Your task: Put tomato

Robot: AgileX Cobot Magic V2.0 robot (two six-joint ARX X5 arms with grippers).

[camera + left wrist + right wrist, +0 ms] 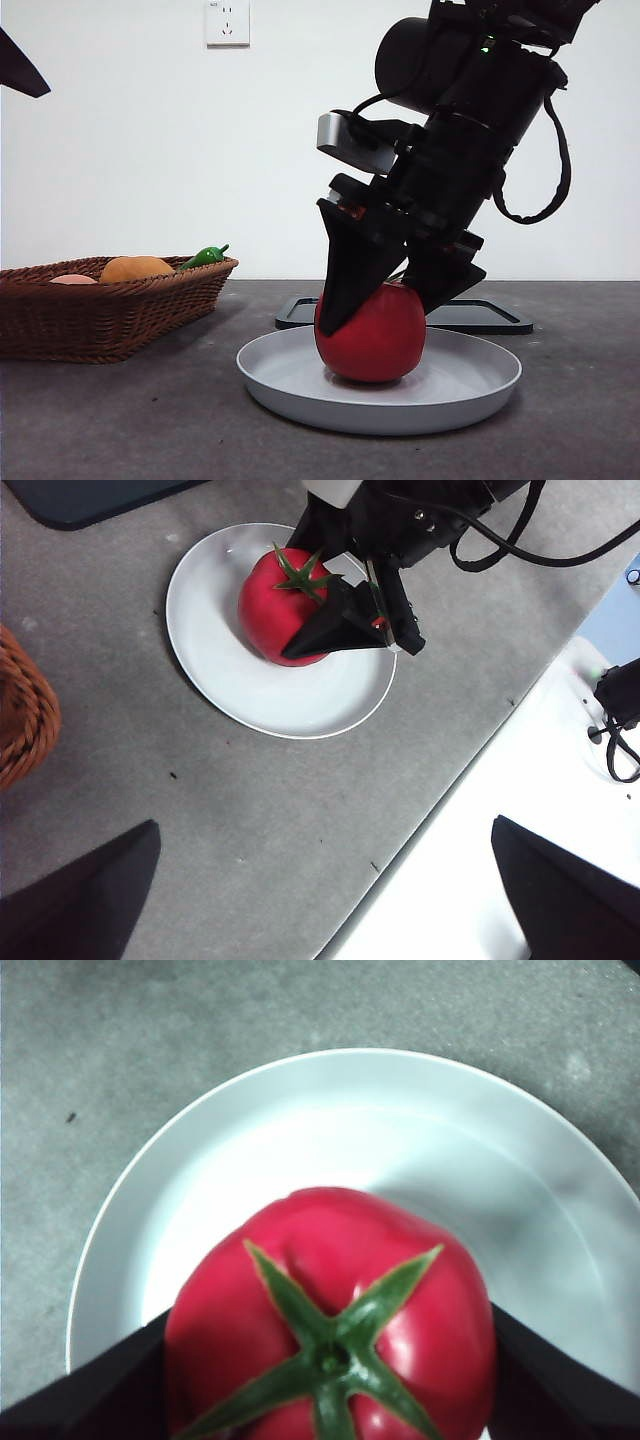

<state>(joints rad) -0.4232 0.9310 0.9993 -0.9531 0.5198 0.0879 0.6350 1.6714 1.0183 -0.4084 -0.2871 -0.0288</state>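
Red tomato (372,340) sits on white plate (470,398) w/ right pincer (388,300) clamped on it; left pincer (320,900) waits above the worktop (120,420), jaws apart.

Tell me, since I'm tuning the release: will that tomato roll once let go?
Possibly: the tomato is round and glossy, so it may slip or roll. The plate's raised rim should likely contain it. The right gripper straddles it.
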